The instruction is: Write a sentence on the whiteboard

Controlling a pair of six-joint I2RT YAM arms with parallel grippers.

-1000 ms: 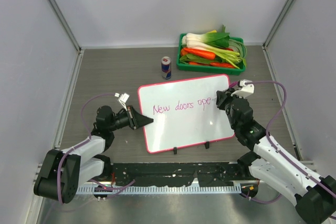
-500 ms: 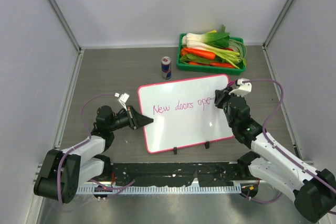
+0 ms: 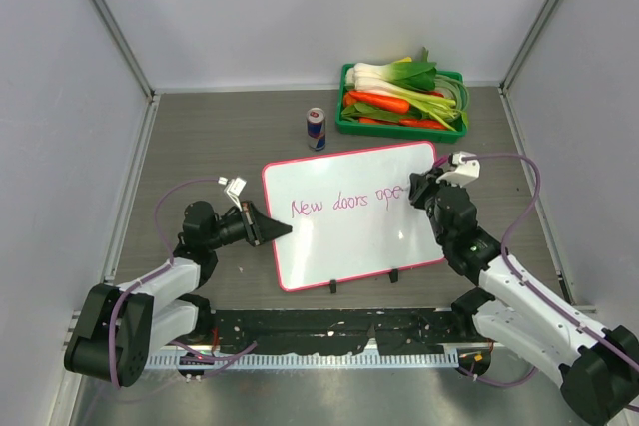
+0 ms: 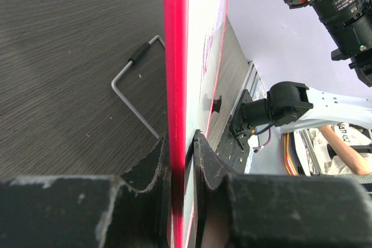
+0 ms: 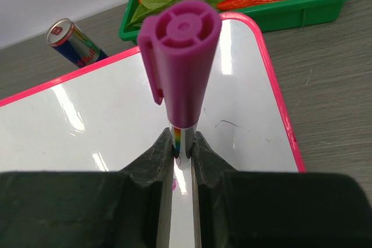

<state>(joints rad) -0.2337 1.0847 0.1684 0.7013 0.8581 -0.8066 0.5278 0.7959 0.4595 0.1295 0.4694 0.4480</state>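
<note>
The whiteboard's [image 3: 349,241] long axis runs left-right; left gripper [image 3: 288,230] pinches its edge, right gripper [image 5: 183,144] a marker [image 5: 180,56].

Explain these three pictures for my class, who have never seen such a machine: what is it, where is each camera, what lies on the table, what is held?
These are two robot arms bolted at the near edge of a grey table. The wide picture comes from a fixed camera above and behind them; the other two come from a camera on each wrist, looking along its fingers. On the table sit a pink-framed whiteboard, a drink can and a green tray of vegetables. The left pincer clamps the whiteboard's left edge, steadying it. The right pincer grips a purple marker pointed down at the board. The pink handwriting reads "New doors ope", the rest hidden or unwritten.
</note>
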